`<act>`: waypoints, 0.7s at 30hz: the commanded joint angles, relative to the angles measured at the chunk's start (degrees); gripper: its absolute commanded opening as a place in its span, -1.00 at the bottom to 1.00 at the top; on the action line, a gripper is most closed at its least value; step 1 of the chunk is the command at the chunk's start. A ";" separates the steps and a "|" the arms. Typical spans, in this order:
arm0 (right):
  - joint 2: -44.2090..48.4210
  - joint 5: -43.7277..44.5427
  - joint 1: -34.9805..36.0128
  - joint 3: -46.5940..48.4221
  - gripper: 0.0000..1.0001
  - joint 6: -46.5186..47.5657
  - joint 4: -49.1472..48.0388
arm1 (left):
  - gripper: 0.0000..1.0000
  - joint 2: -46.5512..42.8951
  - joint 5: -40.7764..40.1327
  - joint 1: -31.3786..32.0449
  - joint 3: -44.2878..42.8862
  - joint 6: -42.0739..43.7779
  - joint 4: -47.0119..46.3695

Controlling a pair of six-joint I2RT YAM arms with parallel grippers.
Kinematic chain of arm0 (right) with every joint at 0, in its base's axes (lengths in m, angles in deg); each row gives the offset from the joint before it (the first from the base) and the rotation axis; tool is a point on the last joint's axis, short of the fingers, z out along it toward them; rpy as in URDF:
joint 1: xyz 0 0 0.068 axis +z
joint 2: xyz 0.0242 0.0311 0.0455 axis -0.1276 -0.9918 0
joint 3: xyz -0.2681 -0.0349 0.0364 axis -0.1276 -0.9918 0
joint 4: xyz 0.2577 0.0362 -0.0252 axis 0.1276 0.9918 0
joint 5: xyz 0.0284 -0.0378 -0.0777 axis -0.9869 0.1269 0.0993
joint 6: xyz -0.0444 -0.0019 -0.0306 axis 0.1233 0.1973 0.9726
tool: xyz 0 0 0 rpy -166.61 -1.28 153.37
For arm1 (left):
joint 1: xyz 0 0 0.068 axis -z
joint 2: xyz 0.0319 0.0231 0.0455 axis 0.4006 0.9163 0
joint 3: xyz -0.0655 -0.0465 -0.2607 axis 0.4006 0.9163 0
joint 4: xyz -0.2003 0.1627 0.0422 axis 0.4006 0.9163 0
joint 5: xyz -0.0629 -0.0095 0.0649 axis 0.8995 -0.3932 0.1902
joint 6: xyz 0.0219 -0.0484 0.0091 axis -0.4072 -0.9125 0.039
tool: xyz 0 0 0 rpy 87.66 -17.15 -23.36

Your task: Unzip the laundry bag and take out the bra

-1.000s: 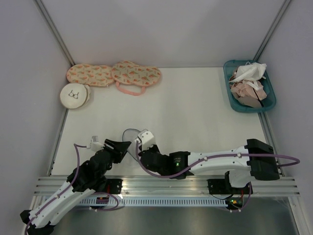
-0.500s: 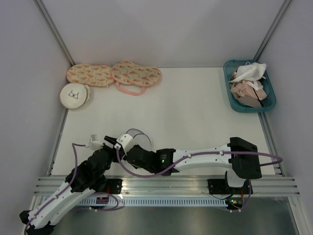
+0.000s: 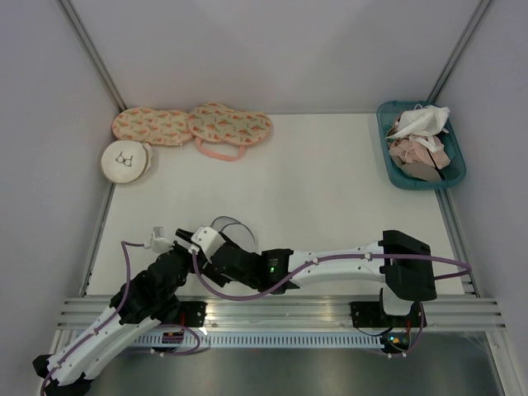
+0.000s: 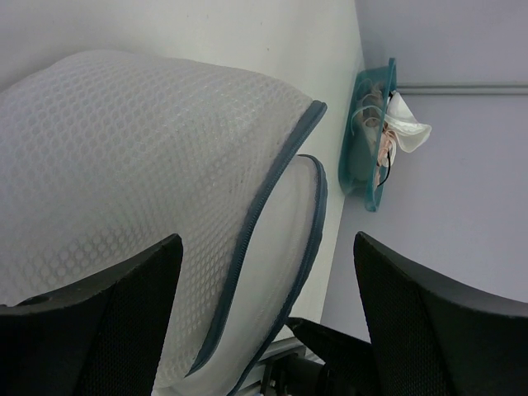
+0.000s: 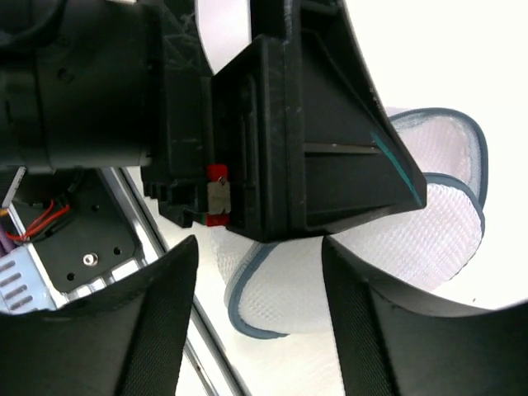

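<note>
The laundry bag [image 4: 124, 165] sits at the near-left edge of the bench [image 3: 330, 181], right under both arms. The left hand [image 4: 264, 247] gapes wide just short of the mesh, and the right hand [image 5: 257, 256] stands parted too; neither grips anything. I can't see the bra. Crowded like this, the hands could knock together, or pinch loose mesh and drag the bag off the edge.

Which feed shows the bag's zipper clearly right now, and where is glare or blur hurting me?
Left wrist: laundry bag mesh and dark zipper rim sharp, evenly lit. Right wrist: close black hardware fills the frame, table behind blown out white. Top external: even light, bag mostly hidden under the arms.
</note>
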 commanded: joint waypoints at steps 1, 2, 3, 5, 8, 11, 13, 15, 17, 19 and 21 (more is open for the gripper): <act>3.28 -3.68 -0.10 -2.24 0.36 1.52 -5.14 | 0.75 -3.53 -0.69 -0.24 -1.11 2.00 -0.91; 4.42 -4.91 -0.19 -3.12 0.38 1.26 -7.06 | 0.74 -3.61 -0.61 -0.24 -1.02 2.00 -0.82; 6.52 -7.53 -0.10 -4.61 0.43 0.91 -8.47 | 0.74 -3.53 -0.61 -0.24 -1.02 2.00 -0.82; 8.37 -10.79 -0.19 -5.41 0.43 0.47 -8.57 | 0.73 -3.52 -0.61 -0.24 -0.93 2.00 -0.82; 12.50 -18.00 -0.19 -7.43 0.43 -1.90 -8.22 | 0.72 -3.52 -0.69 -0.24 -0.93 2.08 -0.99; 17.34 -22.84 -0.10 -10.33 0.41 -4.98 -8.13 | 0.72 -3.52 -0.61 -0.24 -0.93 2.43 -0.73; 21.73 -21.55 -0.01 -13.23 0.41 -7.43 -7.52 | 0.71 -3.52 -0.43 -0.24 -0.93 2.70 -0.82; 26.55 -16.28 0.43 -15.94 0.42 -9.37 -5.76 | 0.70 -3.52 -0.34 -0.24 -1.02 2.87 -0.73; 28.94 -5.75 0.60 -17.01 0.43 -12.96 1.40 | 0.69 -3.52 -0.17 -0.24 -1.02 3.48 -0.82; 30.79 1.64 0.60 -17.28 0.44 -15.43 6.70 | 0.67 -3.52 0.62 -0.24 -1.28 4.45 -0.82; 32.63 9.38 0.52 -18.33 0.46 -19.64 12.57 | 0.67 -3.61 2.02 -0.24 -1.72 6.99 -1.60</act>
